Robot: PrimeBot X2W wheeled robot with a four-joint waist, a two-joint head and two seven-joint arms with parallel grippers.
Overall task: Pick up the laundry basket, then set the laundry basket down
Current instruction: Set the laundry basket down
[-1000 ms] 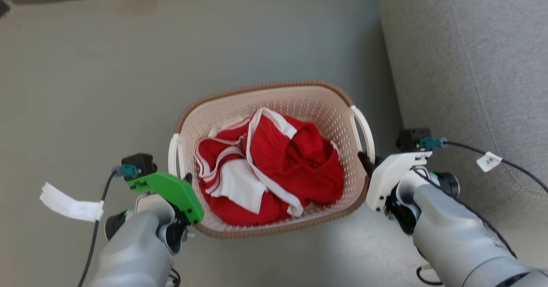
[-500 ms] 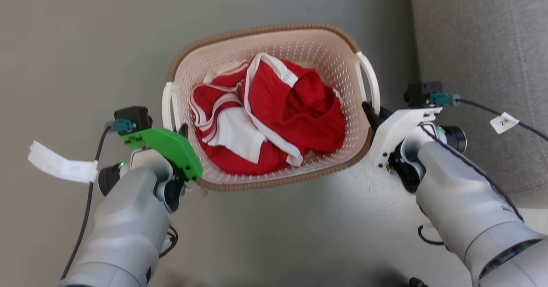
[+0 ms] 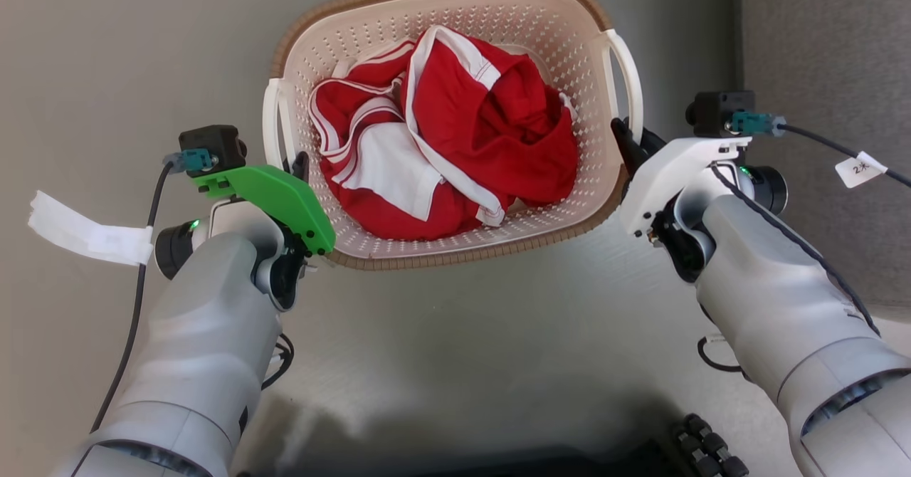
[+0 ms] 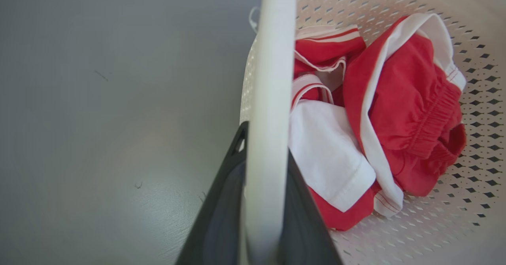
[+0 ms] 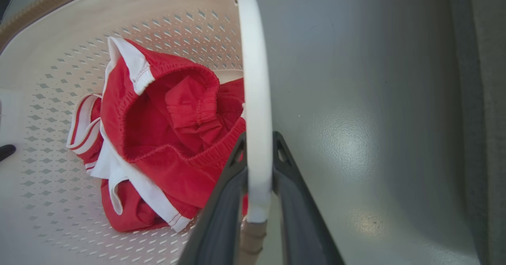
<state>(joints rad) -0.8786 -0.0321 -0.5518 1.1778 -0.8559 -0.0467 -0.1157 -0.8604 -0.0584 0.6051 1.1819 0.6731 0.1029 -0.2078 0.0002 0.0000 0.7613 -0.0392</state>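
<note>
The right cable tag (image 3: 860, 169) starts with a 2, the rest too small to read; the left cable tag (image 3: 85, 226) shows nothing I can read. The laundry basket (image 3: 512, 25) is between my arms over the grey floor (image 3: 107, 50); whether it touches, I cannot tell. My left fingers (image 4: 221, 201) are clamped on its left handle (image 4: 272, 79), my right fingers (image 5: 300, 201) on its right handle (image 5: 255, 99).

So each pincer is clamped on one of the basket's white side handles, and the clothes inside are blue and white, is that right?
Not quite: the clothes in the laundry basket are red and white, not blue, as the head view shows. The rest holds: the left pincer is clamped on the left handle and the right pincer on the right handle.
</note>
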